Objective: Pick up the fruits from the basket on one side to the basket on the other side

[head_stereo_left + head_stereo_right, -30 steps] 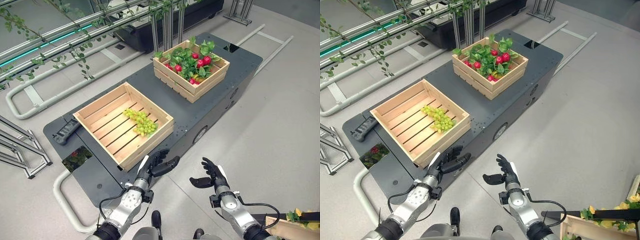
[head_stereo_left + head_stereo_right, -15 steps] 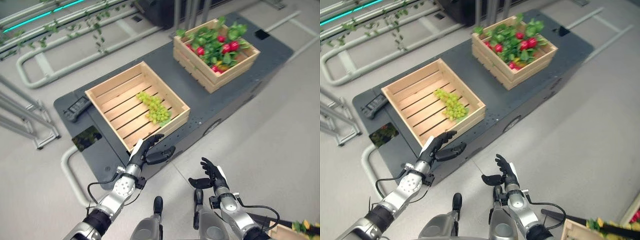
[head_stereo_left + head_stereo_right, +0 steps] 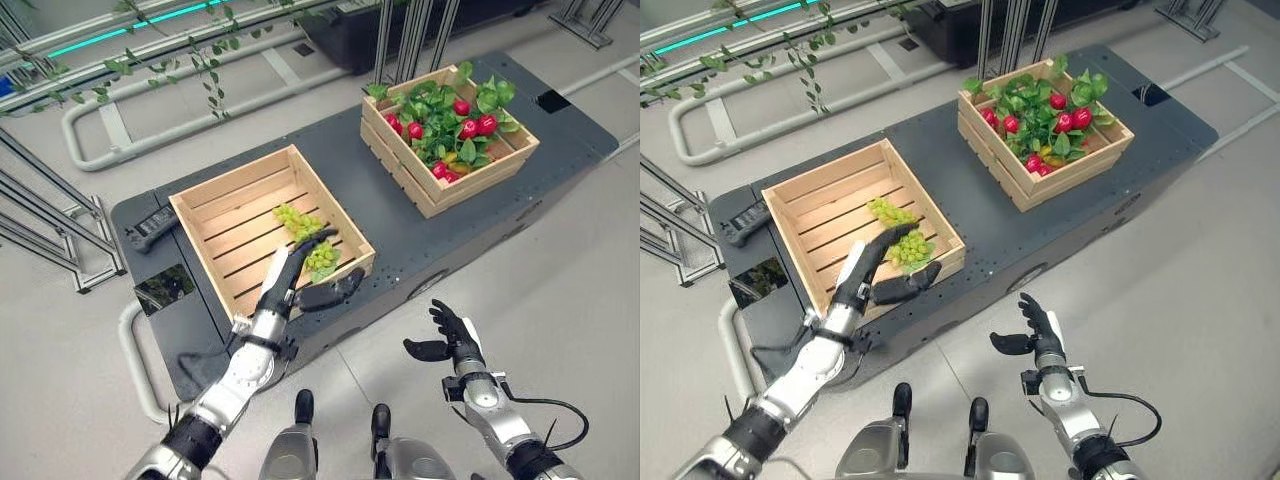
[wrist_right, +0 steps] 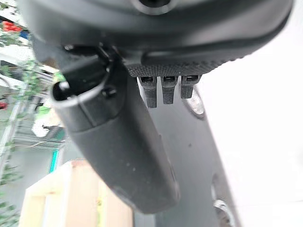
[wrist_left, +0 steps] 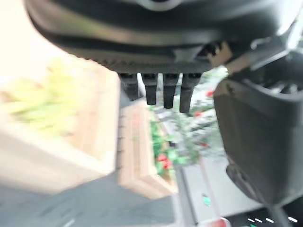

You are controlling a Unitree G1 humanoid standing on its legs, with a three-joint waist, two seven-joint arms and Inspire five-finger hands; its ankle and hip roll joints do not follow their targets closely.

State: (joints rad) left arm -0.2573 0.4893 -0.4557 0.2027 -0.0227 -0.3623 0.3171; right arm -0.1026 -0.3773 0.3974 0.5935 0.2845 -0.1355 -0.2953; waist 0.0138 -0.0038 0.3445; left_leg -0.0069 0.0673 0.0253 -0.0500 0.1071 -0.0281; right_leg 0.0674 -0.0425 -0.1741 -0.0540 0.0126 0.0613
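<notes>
Two wooden crates sit on the dark platform [image 3: 400, 225]: the near crate [image 3: 215, 205], which holds a bunch of green grapes [image 3: 305, 235], and the far crate [image 3: 450, 180], which is full of red fruits [image 3: 475, 125] bedded in green leaves [image 3: 435, 115]. The left hand [image 3: 295, 275] hangs over the near crate's front corner with its fingers stretched out straight and its thumb spread wide, the fingertips over the grapes and nothing in its hold. The right hand [image 3: 450, 340] hovers low over the floor beside the platform, fingers relaxed and apart, holding nothing. From where I stand, the grapes look like the thing being reached for, so the job is barely started. To do this well, I would want the left hand brought further in over the bunch before it drops, so that the fingers come down on both sides of the cluster and not on its near edge alone. Grapes are soft and hang loose, so a gentle closing around the thick middle of the bunch seems wiser than a hard pinch at one end. The crate's front wall is close under the wrist, and a straight lift looks safest before any swing toward the far crate.
</notes>
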